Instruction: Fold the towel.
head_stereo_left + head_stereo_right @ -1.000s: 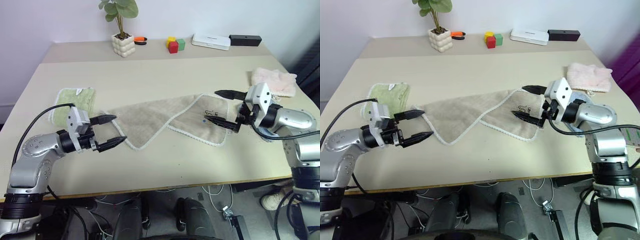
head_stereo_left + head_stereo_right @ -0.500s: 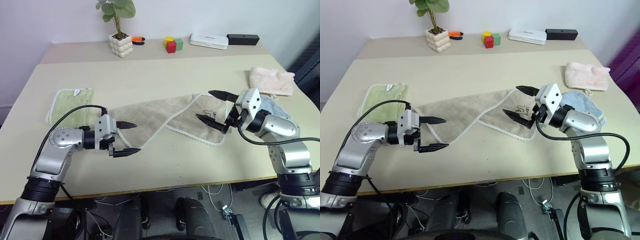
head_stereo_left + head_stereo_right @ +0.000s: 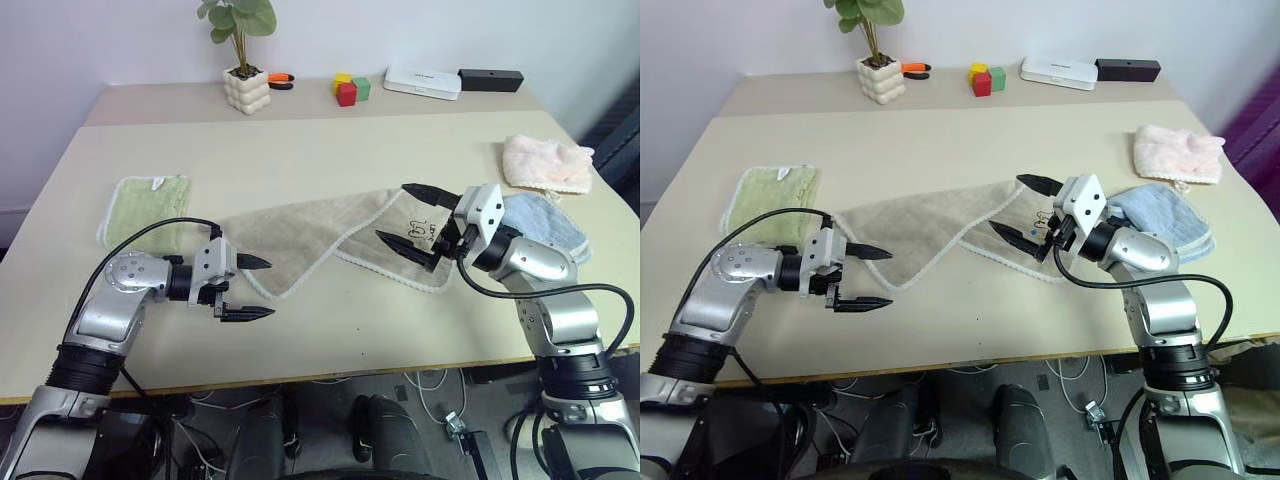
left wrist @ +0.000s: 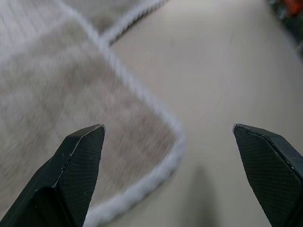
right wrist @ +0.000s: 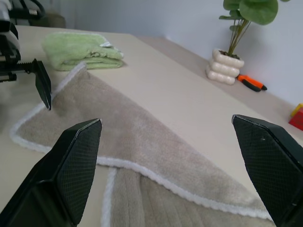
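Note:
The beige towel [image 3: 320, 232] with its whitish edging lies crumpled in a slanted band across the table's middle, its left part lapped over the right end. A small dark mark [image 3: 418, 228] shows near the right end. My left gripper [image 3: 268, 288] is open at the towel's near left corner [image 4: 142, 156], which lies between the two fingers in the left wrist view. My right gripper [image 3: 393, 212] is open just above the towel's right end and points left along the cloth [image 5: 156, 142]. Neither holds anything.
A folded light-green cloth [image 3: 150, 205] lies left of the towel. A light-blue cloth [image 3: 550, 225] and a pink one [image 3: 545, 162] lie at the right. At the back stand a potted plant [image 3: 246, 88], colored blocks [image 3: 350, 90], a white box [image 3: 422, 82] and a black box [image 3: 490, 78].
My left gripper has swung right and down to the towel's near left corner. My right gripper has moved left over the towel's right end. Both stayed open.

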`<state>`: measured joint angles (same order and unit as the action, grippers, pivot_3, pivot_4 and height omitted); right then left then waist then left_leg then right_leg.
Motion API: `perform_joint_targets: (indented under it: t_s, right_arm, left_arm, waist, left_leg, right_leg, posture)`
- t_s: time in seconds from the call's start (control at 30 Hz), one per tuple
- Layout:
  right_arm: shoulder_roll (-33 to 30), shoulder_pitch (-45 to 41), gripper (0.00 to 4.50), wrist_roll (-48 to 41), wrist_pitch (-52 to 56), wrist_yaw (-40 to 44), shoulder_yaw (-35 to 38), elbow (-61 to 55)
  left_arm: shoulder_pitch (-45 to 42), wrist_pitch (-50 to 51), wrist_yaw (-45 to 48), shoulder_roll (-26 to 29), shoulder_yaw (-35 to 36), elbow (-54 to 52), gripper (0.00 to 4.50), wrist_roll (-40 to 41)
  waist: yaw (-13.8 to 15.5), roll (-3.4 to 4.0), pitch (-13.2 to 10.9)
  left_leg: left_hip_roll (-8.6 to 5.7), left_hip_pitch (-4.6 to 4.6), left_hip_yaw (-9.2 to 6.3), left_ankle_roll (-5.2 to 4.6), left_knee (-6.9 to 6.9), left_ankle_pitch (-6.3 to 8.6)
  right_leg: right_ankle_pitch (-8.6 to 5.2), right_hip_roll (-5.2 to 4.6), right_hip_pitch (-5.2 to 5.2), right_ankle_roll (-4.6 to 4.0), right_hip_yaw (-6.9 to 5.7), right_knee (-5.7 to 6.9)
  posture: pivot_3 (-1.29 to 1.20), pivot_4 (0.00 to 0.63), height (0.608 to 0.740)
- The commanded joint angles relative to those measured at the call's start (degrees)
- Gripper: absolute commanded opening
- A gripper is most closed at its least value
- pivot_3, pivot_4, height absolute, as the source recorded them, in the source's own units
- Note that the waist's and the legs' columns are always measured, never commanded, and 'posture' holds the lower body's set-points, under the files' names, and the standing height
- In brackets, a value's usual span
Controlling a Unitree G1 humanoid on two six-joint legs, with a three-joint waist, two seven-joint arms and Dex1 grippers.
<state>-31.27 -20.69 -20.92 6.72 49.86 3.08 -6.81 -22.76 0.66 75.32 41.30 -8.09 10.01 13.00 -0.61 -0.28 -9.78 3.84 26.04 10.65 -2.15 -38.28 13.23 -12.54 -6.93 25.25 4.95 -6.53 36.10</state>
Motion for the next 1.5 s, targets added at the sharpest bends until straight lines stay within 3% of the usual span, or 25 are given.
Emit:
perform_joint_targets:
  t_s: [0.03, 0.13, 0.37, 0.4, 0.6, 0.73, 0.83, 1.07, 1.23, 1.5]
  right_arm:
    - [0.8, 0.0, 4.5, 0.0, -1.6, -1.3, 0.5, -3.1]
    - [0.5, 1.5, 4.5, 0.2, -2.0, -1.9, 1.3, -4.0]
    - [0.8, 3.2, 4.5, 0.5, -2.4, -3.9, 1.6, -5.4]
    - [0.9, 3.2, 4.5, 0.6, -2.5, -4.1, 1.5, -5.3]
    - [1.0, 1.1, 4.5, 4.0, -5.7, -6.5, 1.4, -1.2]
    - [-0.9, -5.2, 4.5, 17.3, -12.1, -14.4, -1.3, 11.5]
    - [-0.5, -10.8, 4.5, 20.8, -12.1, -18.3, -1.7, 20.7]
    - [3.4, -23.0, 4.5, 17.8, -4.4, -20.6, 0.6, 39.0]
    - [-0.5, -28.7, 4.5, 26.9, -9.1, -18.6, -6.9, 51.7]
    - [-2.4, -38.0, 4.5, 23.8, -5.9, -17.5, -2.6, 66.7]
  left_arm:
    - [-3.0, -2.9, -1.2, -1.9, -2.3, 5.0, 4.44, -3.9]
    - [-4.5, -4.4, -1.4, -2.8, -4.1, 9.4, 3.59, -6.5]
    - [-8.2, -7.3, -0.6, -5.6, -5.5, 14.7, 0.22, -7.1]
    - [-8.4, -8.0, -0.5, -5.7, -5.5, 15.0, 0.07, -7.2]
    - [-8.8, 0.1, 2.9, -5.0, 2.0, 9.3, 0.07, 4.4]
    - [-5.4, 10.5, 3.1, -1.6, 10.4, 1.3, 0.07, 14.6]
    - [0.7, 15.1, 2.4, 0.0, 14.8, -5.8, 0.07, 19.6]
    - [9.7, 18.5, -2.8, 0.3, 18.3, -16.1, 0.07, 22.1]
    - [12.0, 21.1, -7.4, -0.4, 17.8, -21.8, 0.07, 22.9]
    - [17.2, 21.4, -9.1, 0.2, 19.8, -25.2, 0.07, 24.0]
  waist:
    - [0.1, 0.0, 0.0]
    - [0.1, 0.0, 0.0]
    - [0.0, 0.03, 0.1]
    - [0.0, 0.03, 0.1]
    - [-0.2, -0.01, 0.0]
    - [-0.5, 0.01, 0.0]
    - [-1.2, 0.08, 0.0]
    - [-1.8, 0.08, 0.0]
    - [-1.7, 0.11, 0.0]
    - [-2.1, 0.23, -0.1]
  left_leg:
    - [0.0, 0.0, 0.0, 0.0, 0.0, 0.0]
    - [-0.01, 0.0, 0.0, -0.01, -0.01, 0.0]
    - [0.01, -0.09, -0.04, -0.04, -0.06, 0.01]
    - [0.01, -0.1, -0.04, -0.04, -0.06, 0.01]
    - [0.01, -0.07, -0.03, -0.04, -0.05, 0.01]
    - [0.01, -0.05, -0.01, -0.04, -0.06, -0.01]
    - [0.0, -0.1, 0.04, -0.03, 0.03, -0.01]
    - [-0.01, -0.13, 0.06, 0.02, 0.02, -0.04]
    - [-0.02, -0.15, 0.09, 0.02, 0.08, -0.03]
    - [0.0, -0.2, 0.19, 0.08, 0.16, -0.06]
  right_leg:
    - [0.0, 0.0, -0.01, 0.0, 0.0, 0.0]
    - [0.0, 0.0, -0.01, 0.0, 0.0, 0.0]
    - [-0.02, -0.01, -0.12, -0.04, 0.0, 0.01]
    - [-0.03, -0.01, -0.13, -0.05, 0.0, 0.02]
    - [-0.01, 0.0, -0.08, -0.02, 0.0, 0.02]
    - [0.0, 0.0, -0.06, 0.01, 0.01, 0.04]
    - [-0.02, 0.01, -0.05, 0.04, 0.06, 0.05]
    - [-0.05, 0.03, -0.12, 0.09, 0.09, 0.07]
    - [-0.05, 0.04, -0.13, 0.08, 0.09, 0.03]
    - [-0.05, 0.07, -0.06, 0.08, 0.14, 0.05]
  posture:
    - [0.0, 0.15, 0.74]
    - [0.0, 0.15, 0.74]
    - [0.0, 0.15, 0.74]
    - [0.0, 0.15, 0.74]
    - [0.0, 0.15, 0.74]
    - [0.0, 0.15, 0.74]
    - [0.0, 0.15, 0.74]
    - [0.0, 0.15, 0.74]
    - [0.0, 0.15, 0.74]
    - [0.0, 0.15, 0.74]
